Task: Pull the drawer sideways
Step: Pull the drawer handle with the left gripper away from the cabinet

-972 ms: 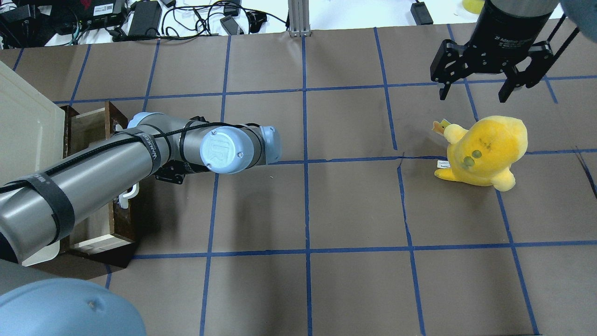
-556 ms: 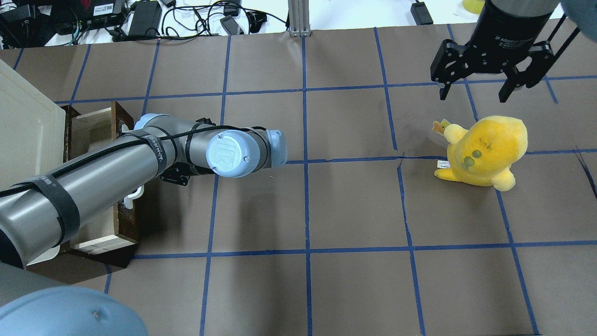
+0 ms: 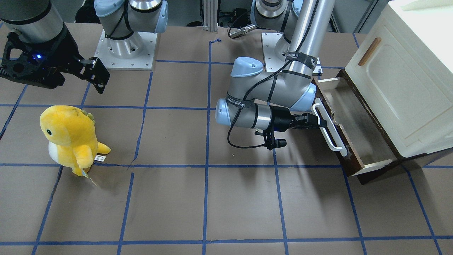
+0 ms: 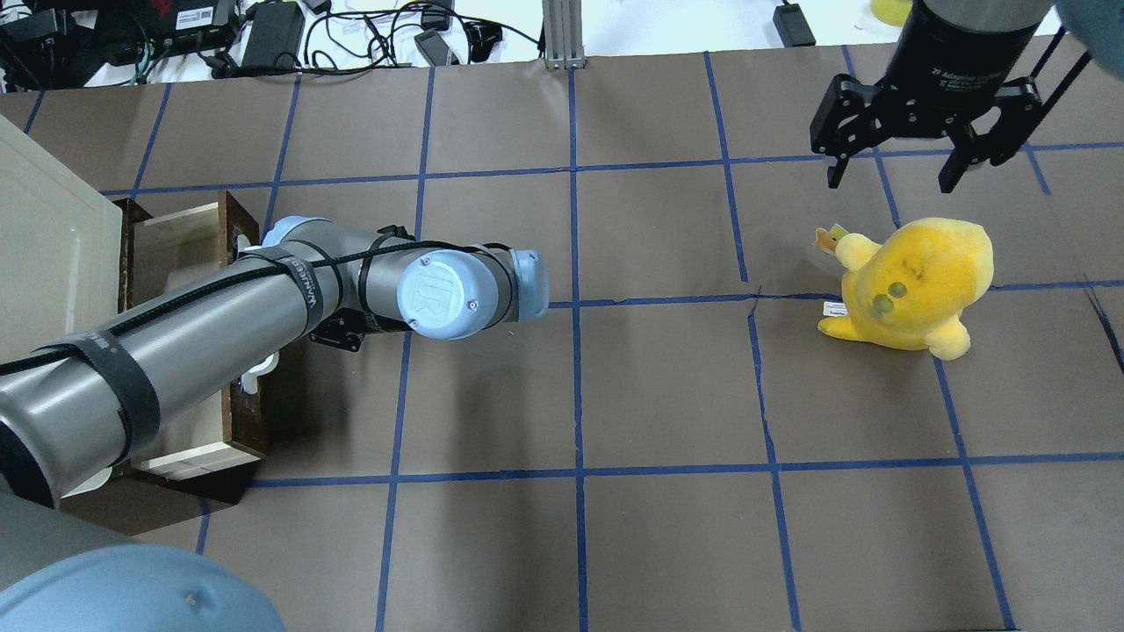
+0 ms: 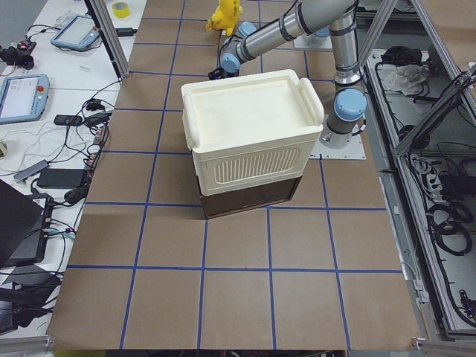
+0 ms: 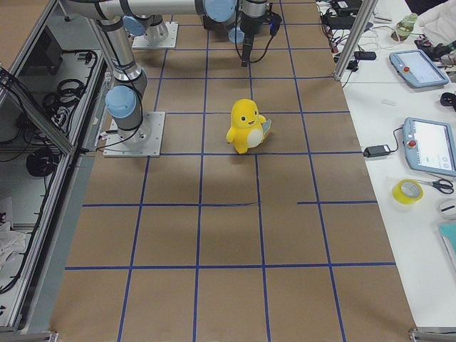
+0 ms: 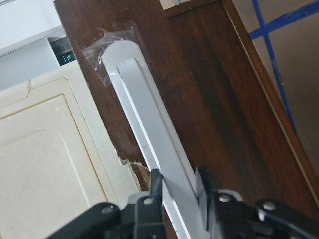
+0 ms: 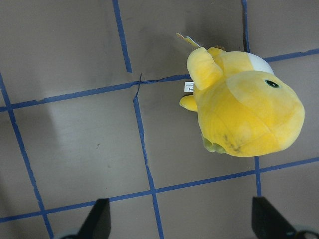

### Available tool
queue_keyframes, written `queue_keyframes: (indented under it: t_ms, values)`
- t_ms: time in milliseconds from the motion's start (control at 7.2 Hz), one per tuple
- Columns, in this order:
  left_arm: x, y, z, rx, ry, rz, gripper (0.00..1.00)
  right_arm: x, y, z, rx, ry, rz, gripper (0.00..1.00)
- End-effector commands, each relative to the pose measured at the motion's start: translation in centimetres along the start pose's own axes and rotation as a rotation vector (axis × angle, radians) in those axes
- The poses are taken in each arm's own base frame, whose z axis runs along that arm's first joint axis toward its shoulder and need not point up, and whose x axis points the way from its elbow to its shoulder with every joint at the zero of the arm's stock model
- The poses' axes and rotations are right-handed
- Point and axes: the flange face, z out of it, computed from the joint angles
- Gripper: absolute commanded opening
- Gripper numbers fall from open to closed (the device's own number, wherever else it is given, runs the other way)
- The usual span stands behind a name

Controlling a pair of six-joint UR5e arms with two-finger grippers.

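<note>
The drawer (image 3: pixel 357 132) is pulled partly out from under the cream cabinet (image 3: pixel 400 81). It has a dark brown front (image 3: pixel 348 156), a pale inside and a long white bar handle (image 3: pixel 331 136). My left gripper (image 3: pixel 320 122) is shut on that handle near its middle. In the left wrist view the fingers (image 7: pixel 155 185) pinch the handle (image 7: pixel 149 129) against the brown front (image 7: pixel 219 99). In the overhead view my left arm covers most of the drawer (image 4: pixel 180 233). My right gripper (image 4: pixel 891 180) hangs open and empty above the table, far from the drawer.
A yellow plush toy (image 4: pixel 913 281) stands on the brown paper below the right gripper and also shows in the right wrist view (image 8: pixel 244 114). The cabinet (image 5: pixel 249 126) stands at the table's left end. Cables and power bricks (image 4: pixel 272 35) lie beyond the far edge.
My left arm has moved a little to the right in the overhead view, holding the handle. The drawer has slid further out of the cabinet. The right arm has not moved.
</note>
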Motion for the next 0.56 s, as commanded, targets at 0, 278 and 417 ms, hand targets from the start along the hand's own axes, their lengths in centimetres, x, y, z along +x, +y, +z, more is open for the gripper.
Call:
queue_keyframes:
  t_ms: [0,278,417]
  values:
    - [0.11,0.11,-0.11,0.003,-0.003,0.004,0.07,0.06,-0.02,0.0,0.0,0.0,0.001,1.0]
    - [0.22,0.13,-0.17,0.002,-0.002,-0.008,0.46,-0.01,0.01,0.0,0.0,0.0,0.0,1.0]
    - [0.08,0.17,-0.28,0.005,-0.001,-0.015,0.93,-0.01,0.01,0.0,0.0,0.0,0.0,1.0]
